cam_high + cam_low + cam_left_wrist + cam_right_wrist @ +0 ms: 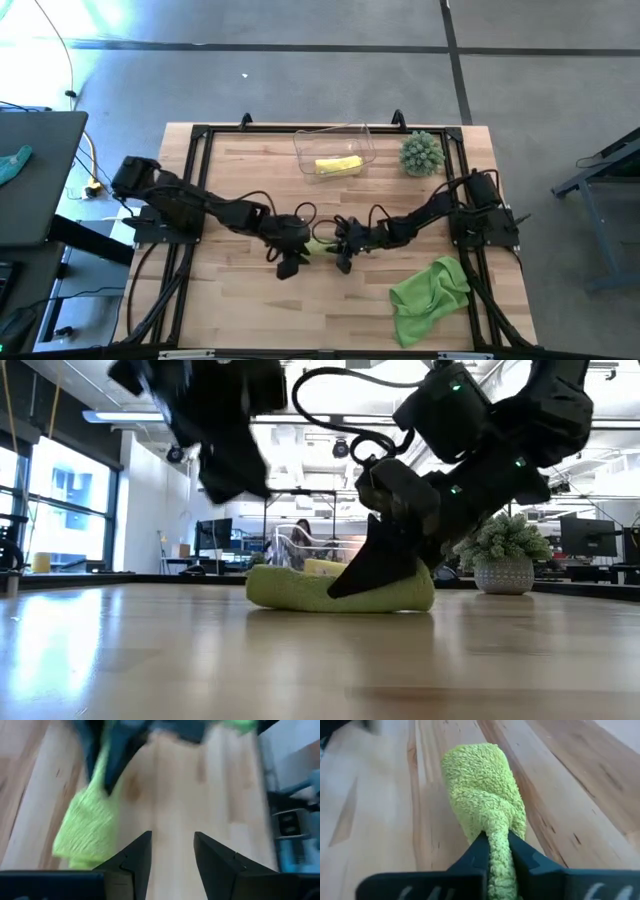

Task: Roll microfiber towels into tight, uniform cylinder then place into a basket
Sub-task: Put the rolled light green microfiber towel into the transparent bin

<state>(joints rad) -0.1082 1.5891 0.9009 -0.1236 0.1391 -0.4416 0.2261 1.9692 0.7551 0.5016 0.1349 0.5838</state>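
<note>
A lime green microfiber towel (300, 592), rolled into a short cylinder, lies on its side on the wooden table's middle (322, 246). My right gripper (497, 854) is shut on one end of it. My left gripper (172, 857) hangs open above the table just left of the roll (87, 827), with nothing between its fingers. A rolled yellow towel (338, 165) lies inside the clear plastic basket (360, 132) at the far edge. A second lime green towel (430, 298) lies crumpled at the near right. My right gripper pinches the end of the roll that faces the right arm (496, 836) between its two fingers (470, 861); the cloth is squeezed narrow there. The fingers slant down from the table's right side, along the roll. The roll lies on the table.
A spiky green plant in a pot (421, 153) stands at the far right, beside the basket. A black frame (200, 200) runs along the table's edges. Bare wood lies at the near left (250, 310).
</note>
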